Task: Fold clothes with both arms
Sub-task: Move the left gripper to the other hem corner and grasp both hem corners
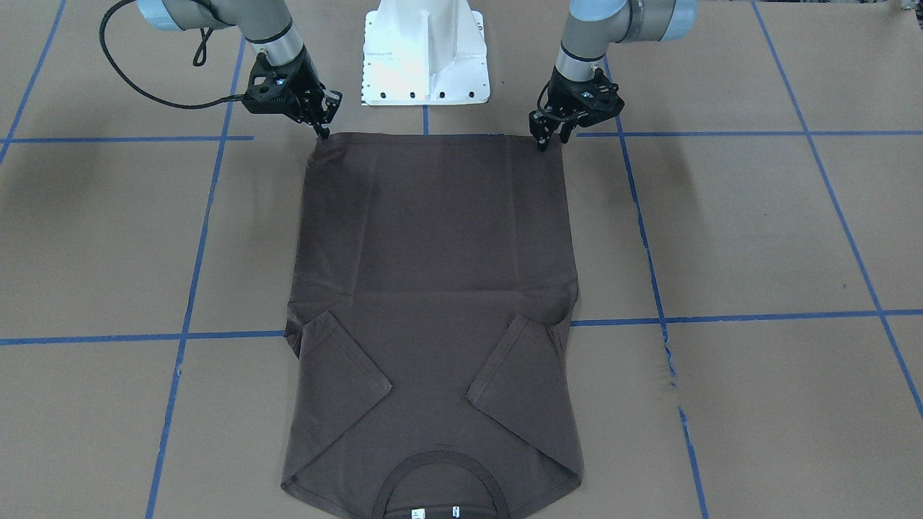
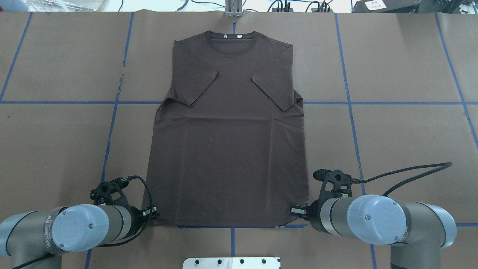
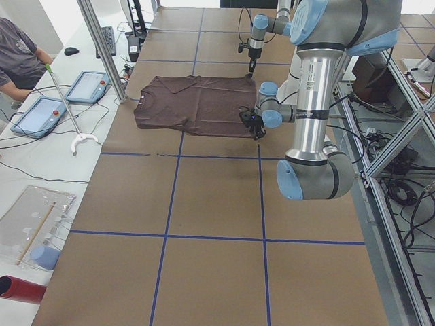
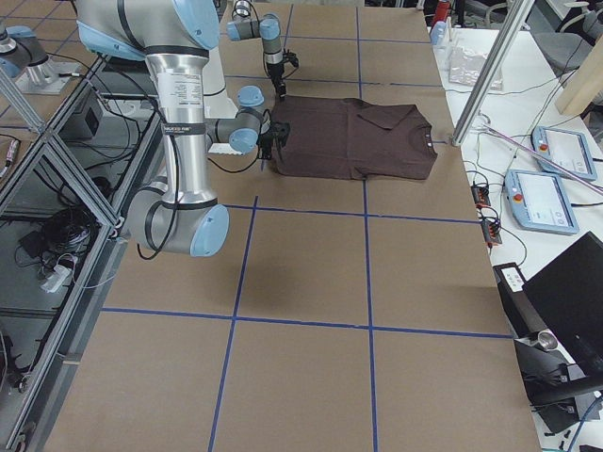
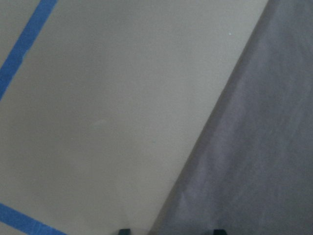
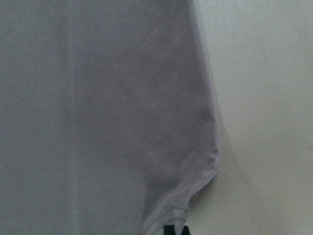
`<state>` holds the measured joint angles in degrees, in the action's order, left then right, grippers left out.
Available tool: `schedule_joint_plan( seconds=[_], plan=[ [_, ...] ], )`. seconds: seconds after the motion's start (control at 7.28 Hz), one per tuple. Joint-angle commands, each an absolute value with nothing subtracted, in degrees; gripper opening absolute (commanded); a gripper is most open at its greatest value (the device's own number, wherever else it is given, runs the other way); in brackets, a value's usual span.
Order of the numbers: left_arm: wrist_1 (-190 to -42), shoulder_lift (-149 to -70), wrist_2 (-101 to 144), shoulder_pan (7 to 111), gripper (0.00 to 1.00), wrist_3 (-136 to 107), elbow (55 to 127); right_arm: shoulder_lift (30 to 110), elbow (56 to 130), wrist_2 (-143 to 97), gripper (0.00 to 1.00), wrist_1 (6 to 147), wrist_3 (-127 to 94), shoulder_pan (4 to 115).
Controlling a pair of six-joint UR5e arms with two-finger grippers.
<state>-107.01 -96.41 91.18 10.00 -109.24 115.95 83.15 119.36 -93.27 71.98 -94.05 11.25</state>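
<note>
The dark brown T-shirt [image 1: 433,238] lies flat on the brown table, collar [image 2: 231,46] far from the robot and both sleeves folded inward over the chest. My left gripper [image 1: 551,138] is open at the hem's left corner; in the left wrist view its fingertips [image 5: 124,231] stand apart, straddling the shirt's edge [image 5: 254,147]. My right gripper [image 1: 322,132] is at the hem's right corner, and in the right wrist view its tips [image 6: 176,230] are pressed together on the corner of the cloth [image 6: 98,98]. Both also show in the overhead view: left gripper [image 2: 154,213], right gripper [image 2: 295,211].
The white pedestal base [image 1: 425,58] stands just behind the hem between the arms. Blue tape lines [image 2: 347,102] grid the brown table. A metal post [image 2: 233,11] stands past the collar. A person [image 3: 17,54] sits by tablets [image 3: 41,115] beyond the far edge.
</note>
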Motion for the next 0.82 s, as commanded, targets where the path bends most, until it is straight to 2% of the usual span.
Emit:
schedule_joint_plan(
  seconds=[0.0, 0.27, 0.69],
  plan=[
    [-105.0, -96.4, 91.6, 9.8, 0.0, -109.2, 118.1, 83.1, 119.4, -93.3, 0.0, 72.0, -94.0, 11.3],
    [-104.6, -96.5, 91.7, 9.8, 0.0, -109.2, 119.1, 83.1, 119.5, -94.3, 0.0, 72.0, -94.0, 12.0],
    [-98.9, -96.1, 93.8, 7.1, 0.0, -107.2, 128.8, 88.3, 127.4, -97.6, 0.0, 72.2, -94.1, 10.4]
  ],
)
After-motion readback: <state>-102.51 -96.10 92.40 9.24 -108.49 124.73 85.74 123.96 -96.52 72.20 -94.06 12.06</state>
